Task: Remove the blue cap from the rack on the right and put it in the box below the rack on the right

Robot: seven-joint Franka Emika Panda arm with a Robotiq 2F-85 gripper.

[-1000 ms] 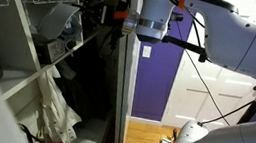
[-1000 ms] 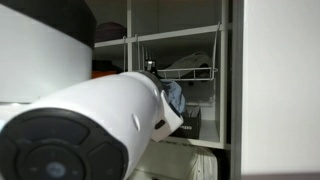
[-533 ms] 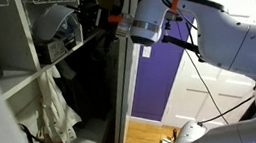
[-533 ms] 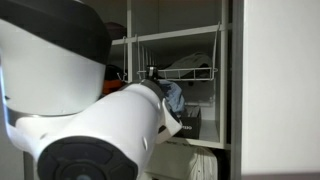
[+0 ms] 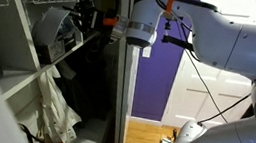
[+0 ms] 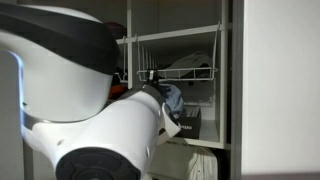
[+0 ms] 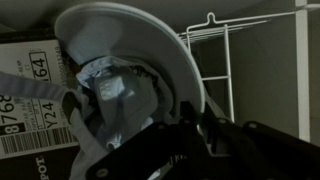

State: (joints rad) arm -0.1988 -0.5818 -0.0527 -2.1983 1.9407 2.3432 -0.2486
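Observation:
The grey-blue cap (image 5: pixel 52 25) hangs at my gripper (image 5: pixel 81 19) inside the closet. In an exterior view the blue cap (image 6: pixel 173 97) is below the white wire rack (image 6: pixel 190 74) and just above and beside the black box (image 6: pixel 190 122). In the wrist view the cap (image 7: pixel 120 85) fills the picture, brim up, right in front of my dark fingers (image 7: pixel 165 122), which look shut on its cloth. The box's white label (image 7: pixel 28 100) shows at the left and the rack (image 7: pixel 232 50) at the right.
A pale whitish bundle (image 6: pixel 190 62) lies on the rack. A white upright closet panel (image 5: pixel 122 91) stands close beside my wrist. White cloth (image 5: pixel 57 107) hangs low in the closet. My own arm (image 6: pixel 70 110) blocks much of an exterior view.
My gripper has moved deeper into the closet with the cap, which has shifted slightly lower and toward the box. The rack and the bundle have not moved.

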